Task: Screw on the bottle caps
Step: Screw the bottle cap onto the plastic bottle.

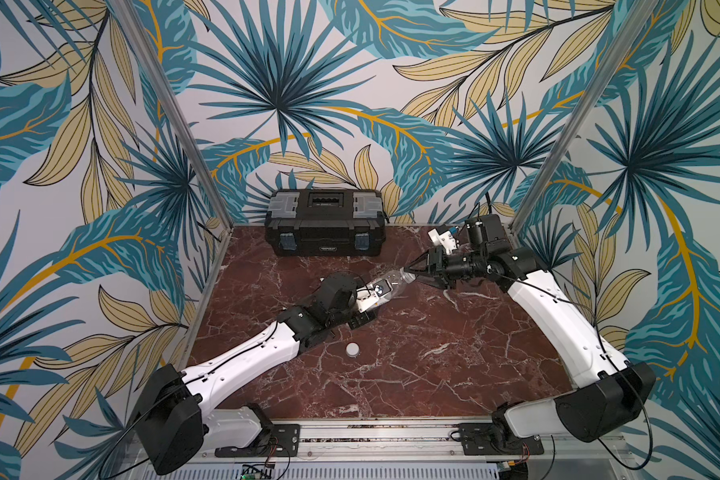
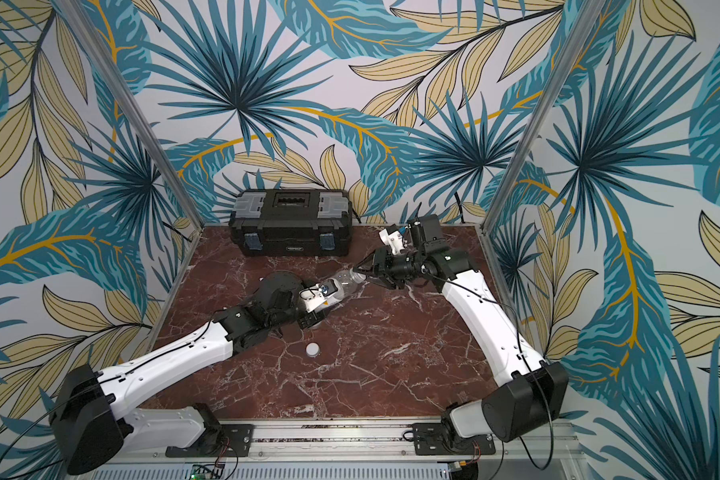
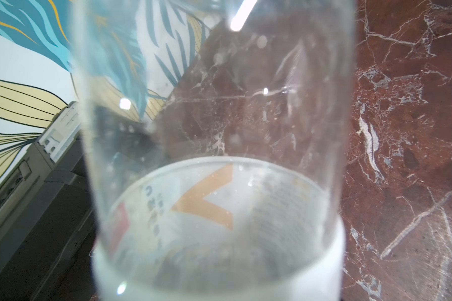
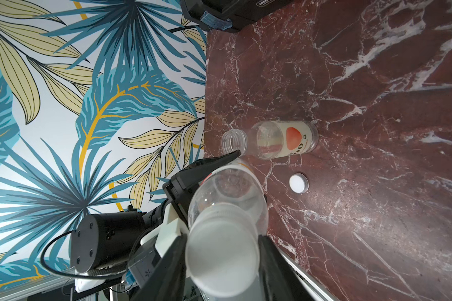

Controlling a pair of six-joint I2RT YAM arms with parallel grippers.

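Glinting clear bottle, white cap on

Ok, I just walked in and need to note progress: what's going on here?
The left gripper holds a clear bottle tilted above the marble table. The right gripper has its fingers either side of a white cap sitting on the bottle's mouth; whether they grip it is unclear. A second bottle stands upright on the table, uncapped, with a loose cap near it.

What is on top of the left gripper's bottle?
A white cap covers the bottle neck, between the jaws of the right gripper. The threads under it are hidden, so tightness is unclear.
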